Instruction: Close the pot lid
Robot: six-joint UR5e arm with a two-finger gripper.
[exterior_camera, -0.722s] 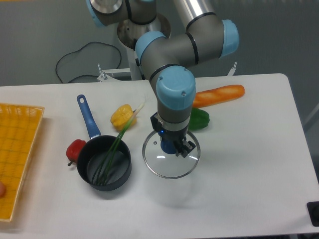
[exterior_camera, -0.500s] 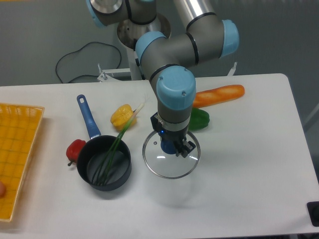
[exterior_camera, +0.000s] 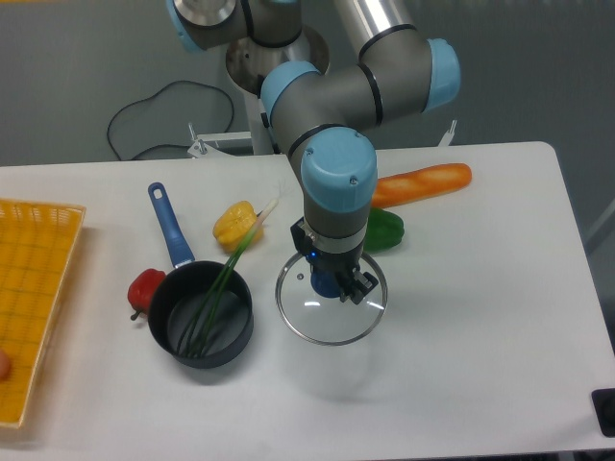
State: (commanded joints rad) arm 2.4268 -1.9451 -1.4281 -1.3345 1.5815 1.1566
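At the near right corner a dark object (exterior_camera: 604,411) is cut off by the frame edge, too little of it showing to tell what it is. On the white surface (exterior_camera: 461,365) the pot (exterior_camera: 201,314) stands open, a green stalk (exterior_camera: 223,288) lying across its rim and down into it, its blue handle pointing away to the left. A red pepper (exterior_camera: 146,288) sits just beside its left wall, partly hidden. At the far left a yellow basket (exterior_camera: 34,288) runs out of the frame. The pot lid (exterior_camera: 331,305) is held up just right of the pot, apart from it. The pincer (exterior_camera: 338,285) is over the lid's centre, its fingers partly hiding the knob; they look closed on it, though the contact itself is hard to make out. Behind, the arm covers part of a green pepper (exterior_camera: 385,230); a yellow pepper (exterior_camera: 235,224) and an orange baguette (exterior_camera: 423,182) lie farther back
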